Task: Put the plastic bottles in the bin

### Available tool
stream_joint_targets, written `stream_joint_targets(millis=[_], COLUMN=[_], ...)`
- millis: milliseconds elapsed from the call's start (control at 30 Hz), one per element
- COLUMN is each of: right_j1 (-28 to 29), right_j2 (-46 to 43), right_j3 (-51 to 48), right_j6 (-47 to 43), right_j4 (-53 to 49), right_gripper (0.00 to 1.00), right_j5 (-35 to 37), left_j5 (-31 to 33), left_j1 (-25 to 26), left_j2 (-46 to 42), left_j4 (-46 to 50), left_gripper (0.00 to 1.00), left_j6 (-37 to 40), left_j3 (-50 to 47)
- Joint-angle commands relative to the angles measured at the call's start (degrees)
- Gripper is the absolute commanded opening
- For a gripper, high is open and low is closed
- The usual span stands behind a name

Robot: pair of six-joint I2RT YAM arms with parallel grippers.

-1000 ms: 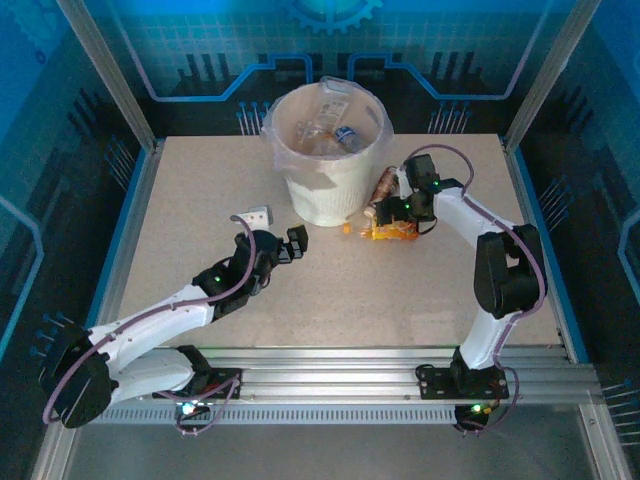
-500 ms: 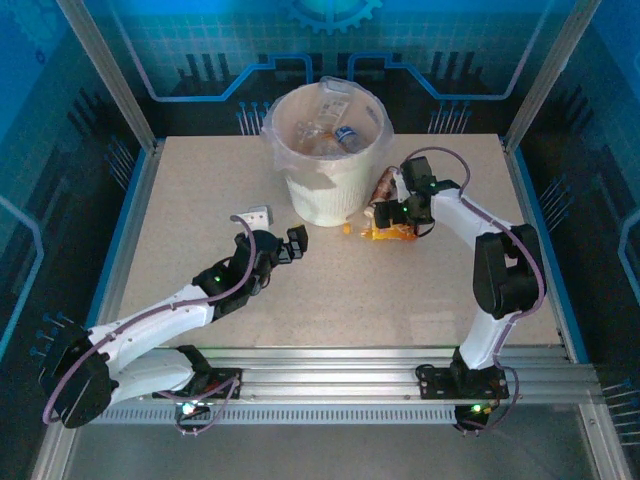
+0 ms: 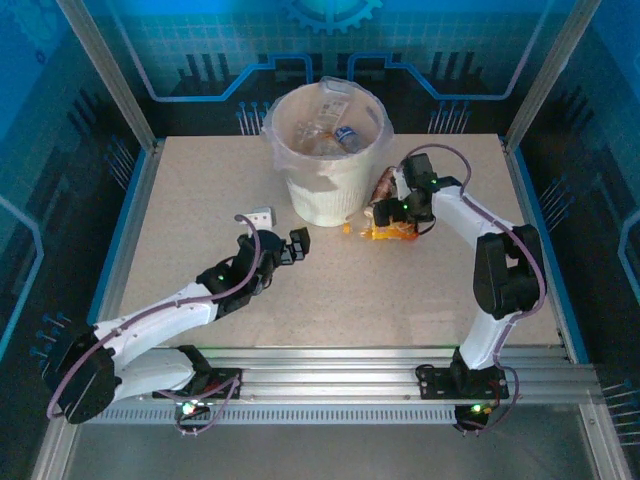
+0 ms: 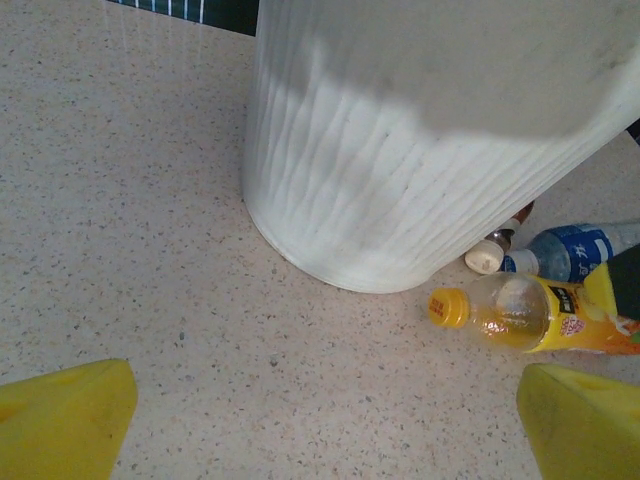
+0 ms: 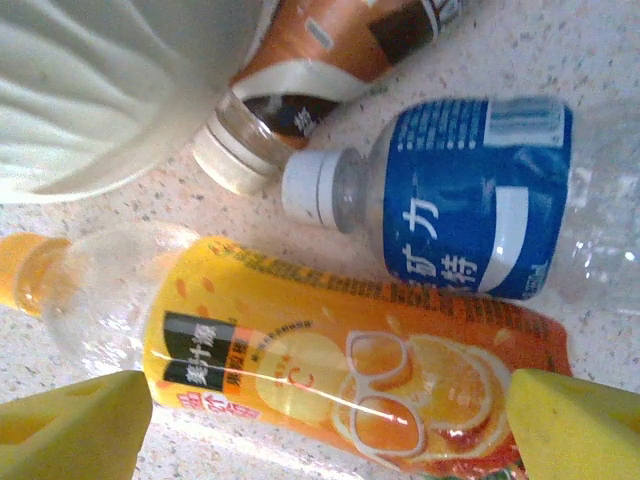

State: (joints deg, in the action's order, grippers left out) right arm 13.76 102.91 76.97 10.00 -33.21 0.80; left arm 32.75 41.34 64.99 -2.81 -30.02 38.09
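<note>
A robot lab cell: aluminium-framed enclosure (image 3: 108, 75), blue printed panels (image 3: 200, 45).

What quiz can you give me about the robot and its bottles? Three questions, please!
1. True or false: the orange bottle lies on the table, outside the bin.
2. How many bottles lie by the bin's base in the right wrist view?
3. What colour is the cap on the blue bottle? A white, B red, C green.
Key: 1 true. 2 three: orange, blue and a brown bottle. 3 A.
</note>
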Motion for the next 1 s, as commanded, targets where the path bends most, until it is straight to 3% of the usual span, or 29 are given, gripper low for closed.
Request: stream_joint_targets(millis=[0,367,967], right_j1=[-1.0,-1.7,0.0], right_j2=[2.8,5.1,-4.6], right_j3=[3.4,2.2,-11.0], right_j6=[-0.7,-0.7,5.3], right_j4=[-0.6,0.7,-1.3], right_gripper=[0.93,0.93,0.94], right_j5=[-2.0,-3.2,-6.9], left_j5=[-1.7,-2.0,-3.8], left_j1=[-0.4,-0.5,-0.4], left_j2=[0.7,0.9,2.6], left_j4=[-0.2,0.3,0.1], left_gripper=[0.99,0.99,0.99], left_j6=[0.5,0.5,0.3], left_j3=[1.6,1.5,1.7])
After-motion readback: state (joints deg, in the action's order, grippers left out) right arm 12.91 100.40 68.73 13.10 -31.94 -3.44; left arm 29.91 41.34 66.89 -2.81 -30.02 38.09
